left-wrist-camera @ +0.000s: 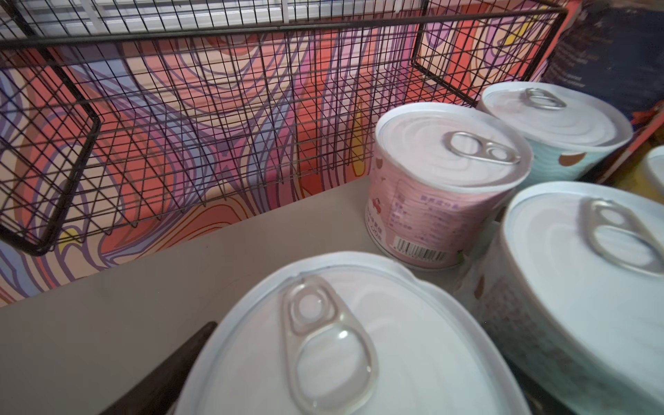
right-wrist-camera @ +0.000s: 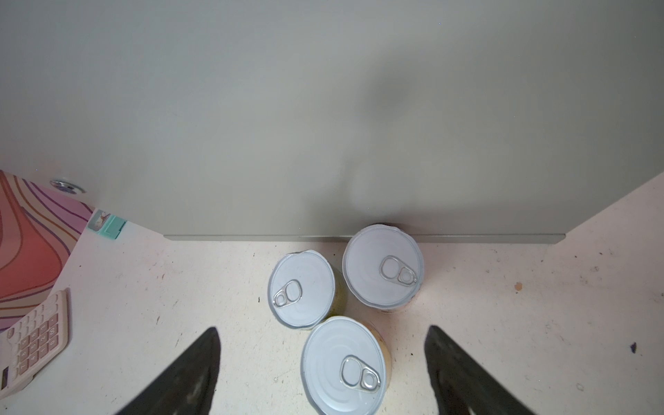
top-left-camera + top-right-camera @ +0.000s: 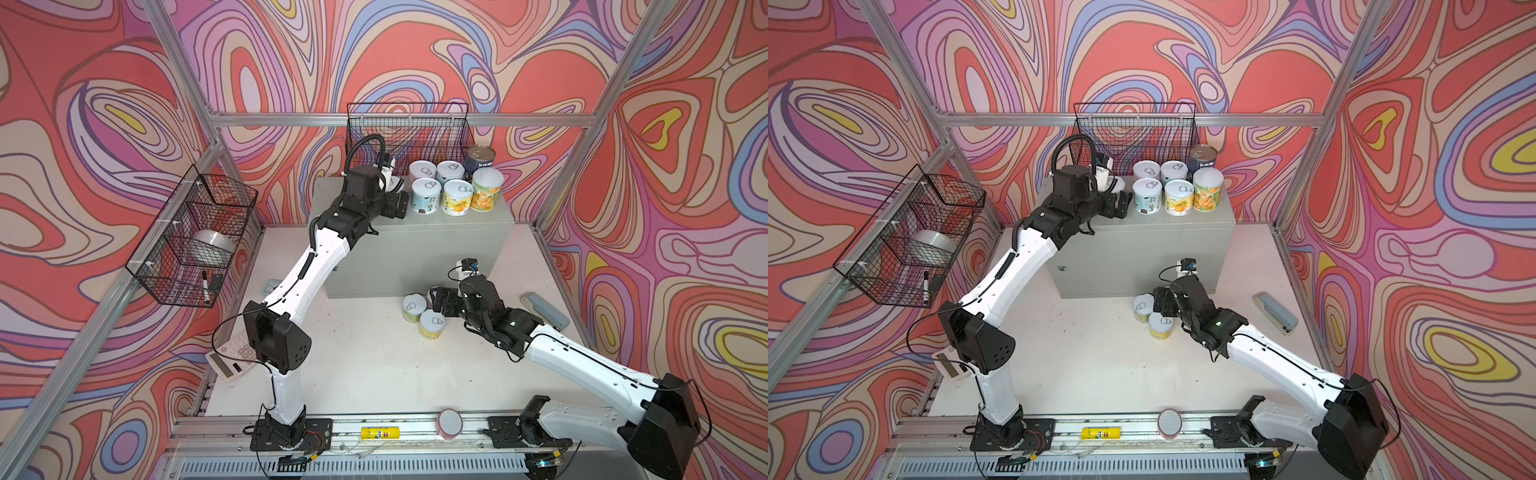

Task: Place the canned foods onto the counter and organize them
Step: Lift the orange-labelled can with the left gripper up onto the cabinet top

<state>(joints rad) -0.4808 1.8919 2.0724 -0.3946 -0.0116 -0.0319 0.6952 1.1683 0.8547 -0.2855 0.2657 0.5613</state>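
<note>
On the counter (image 3: pixel 415 249) several canned foods stand in a tight group (image 3: pixel 457 195), among them a taller dark-blue can (image 3: pixel 480 160) and an orange-fruit can (image 3: pixel 487 189). My left gripper (image 3: pixel 397 203) is at the group's left side, open around a white-lidded can (image 1: pixel 341 341) that stands on the counter top. One of its fingers (image 1: pixel 172 370) shows just outside that can's rim; the other shows too, at the can's right side. On the white table before the counter are three more cans (image 2: pixel 301 289) (image 2: pixel 382 266) (image 2: pixel 343 363). My right gripper (image 2: pixel 322 327) hangs open over the nearest, its fingers well clear on both sides.
A wire basket (image 3: pixel 409 129) hangs on the back wall just above the counter. Another basket (image 3: pixel 195 237), at the left, holds a tape roll. A calculator (image 3: pixel 228 357) lies front left and a stapler (image 3: pixel 544 309) at the right. A pink roll (image 3: pixel 450 423) and a yellow tube (image 3: pixel 380 433) are on the front rail.
</note>
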